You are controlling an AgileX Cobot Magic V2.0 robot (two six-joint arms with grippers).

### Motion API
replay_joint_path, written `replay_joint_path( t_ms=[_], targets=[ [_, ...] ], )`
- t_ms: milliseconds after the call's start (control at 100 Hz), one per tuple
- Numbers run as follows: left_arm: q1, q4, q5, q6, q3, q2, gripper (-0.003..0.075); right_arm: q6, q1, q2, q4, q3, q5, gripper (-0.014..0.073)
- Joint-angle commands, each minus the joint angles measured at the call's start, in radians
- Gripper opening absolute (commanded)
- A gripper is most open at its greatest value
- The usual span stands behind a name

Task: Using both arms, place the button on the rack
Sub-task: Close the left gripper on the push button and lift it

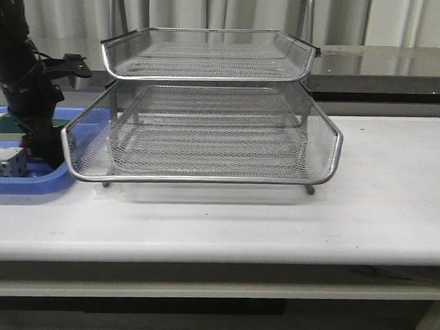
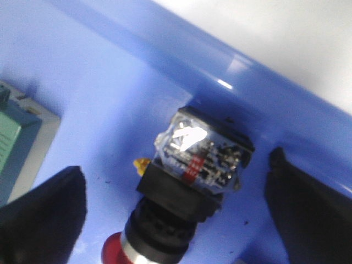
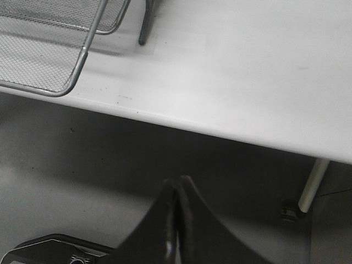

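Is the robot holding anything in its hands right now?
No. The left hand is open around the button in the blue tray, not yet gripping it. The right hand is shut and empty.

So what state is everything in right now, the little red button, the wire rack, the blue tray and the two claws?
Button: lying on its side in the blue tray, not gripped.
Rack: standing on the table, visible trays empty.
Blue tray: holding the button and other parts.
Left gripper: jaws open, either side of the button.
Right gripper: jaws shut, empty, off the table edge.
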Motion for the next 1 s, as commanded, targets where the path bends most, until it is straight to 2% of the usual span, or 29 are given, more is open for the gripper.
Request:
replay_joint_path(
  t_ms=[0, 240, 400, 720, 930, 990],
  targets=[
    [-0.006, -0.014, -0.031, 0.001, -0.023, -0.055, 0.0466, -0.002, 0.002, -0.006, 0.000, -0.034, -0.045, -0.0057],
    [-0.006, -0.014, -0.031, 0.001, -0.023, -0.055, 0.0165, -0.002, 0.002, -0.006, 0.000, -0.034, -0.045, -0.0057],
    [-0.006, -0.014, -0.021, -0.001, -0.031, -0.055, 0.0008, -0.002, 0.002, -0.006, 0.000, -0.034, -0.045, -0.0057],
    [-0.004, -0.014, 0.163, -0.017, -0.171, -0.055, 0.0004, -0.002, 0.002, -0.006, 0.000, -0.034, -0.045, -0.0057],
    [-0.004, -0.014, 0.345, -0.090, -0.312, -0.055, 0.0004, -0.002, 0.002, -0.006, 0.000, -0.034, -0.045, -0.0057],
    [-0.004, -0.014, 0.343, -0.128, -0.335, -0.059, 0.0004, -0.002, 0.002, -0.006, 0.000, -0.034, -0.044, -0.0057]
  ],
)
